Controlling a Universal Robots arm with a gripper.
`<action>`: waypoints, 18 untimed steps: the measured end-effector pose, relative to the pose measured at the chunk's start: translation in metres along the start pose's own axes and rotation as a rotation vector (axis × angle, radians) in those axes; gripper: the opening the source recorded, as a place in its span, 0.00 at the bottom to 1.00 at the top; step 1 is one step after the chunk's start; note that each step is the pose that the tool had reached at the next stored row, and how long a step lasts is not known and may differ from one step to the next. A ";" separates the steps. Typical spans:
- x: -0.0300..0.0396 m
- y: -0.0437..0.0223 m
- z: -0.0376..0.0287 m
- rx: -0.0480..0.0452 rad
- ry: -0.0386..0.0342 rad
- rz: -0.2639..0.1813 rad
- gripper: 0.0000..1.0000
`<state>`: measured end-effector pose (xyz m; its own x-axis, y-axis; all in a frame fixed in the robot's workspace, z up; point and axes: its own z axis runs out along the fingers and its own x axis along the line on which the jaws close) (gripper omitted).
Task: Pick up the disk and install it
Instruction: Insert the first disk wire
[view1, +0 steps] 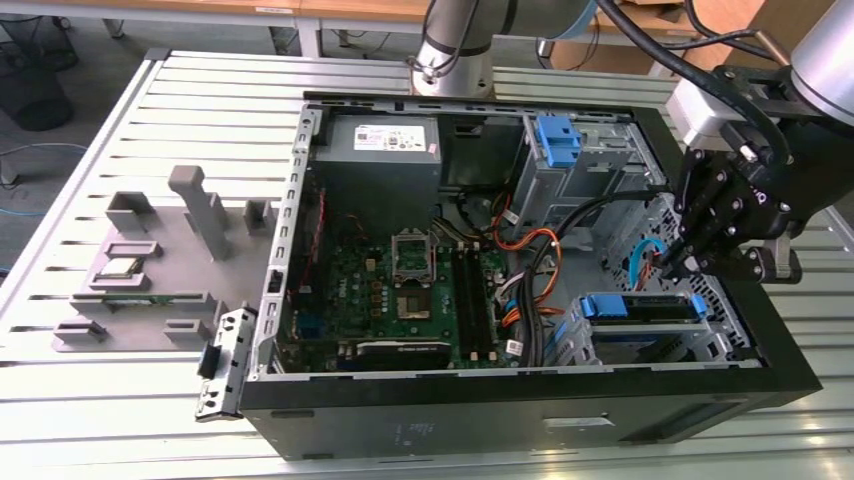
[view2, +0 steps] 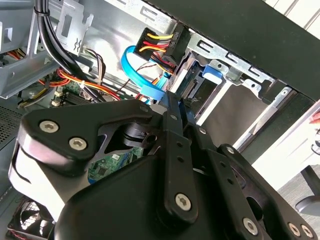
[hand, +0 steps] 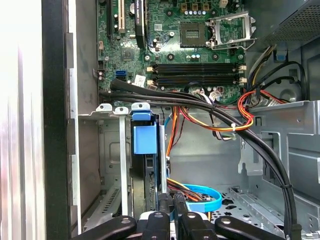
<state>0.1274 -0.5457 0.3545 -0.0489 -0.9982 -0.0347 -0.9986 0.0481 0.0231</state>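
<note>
The disk (view1: 641, 308) sits in the drive cage at the case's front corner on the exterior view's right, its blue carrier facing up. The first wrist view shows it edge-on in the cage, with the blue handle tab (hand: 145, 139) toward the motherboard. My gripper (view1: 675, 266) hangs just above the disk's cabled end, fingers closed together. In the second wrist view the gripper (view2: 169, 100) tips sit beside the blue data cable (view2: 140, 80) and the black power plug (view2: 167, 42) at the disk (view2: 186, 81). In the first wrist view my gripper (hand: 172, 207) rises over the blue cable (hand: 202, 200).
The open black case (view1: 534, 420) holds the motherboard (view1: 400, 290), a grey power supply (view1: 380, 140) and a blue bracket (view1: 558, 140) in the far bay. Black and orange cable bundles (view1: 541, 270) cross beside the cage. Grey fixtures (view1: 147, 260) stand on the slatted table at the exterior view's left.
</note>
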 end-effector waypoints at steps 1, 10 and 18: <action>0.0000 0.0000 0.0000 0.0000 0.0003 0.000 0.16; 0.0010 0.0056 0.0026 0.0316 0.0043 -0.005 0.16; 0.0023 0.0137 0.0039 0.0751 0.0307 -0.011 0.16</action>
<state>0.1134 -0.5472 0.3508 -0.0383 -0.9993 -0.0039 -0.9979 0.0384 -0.0522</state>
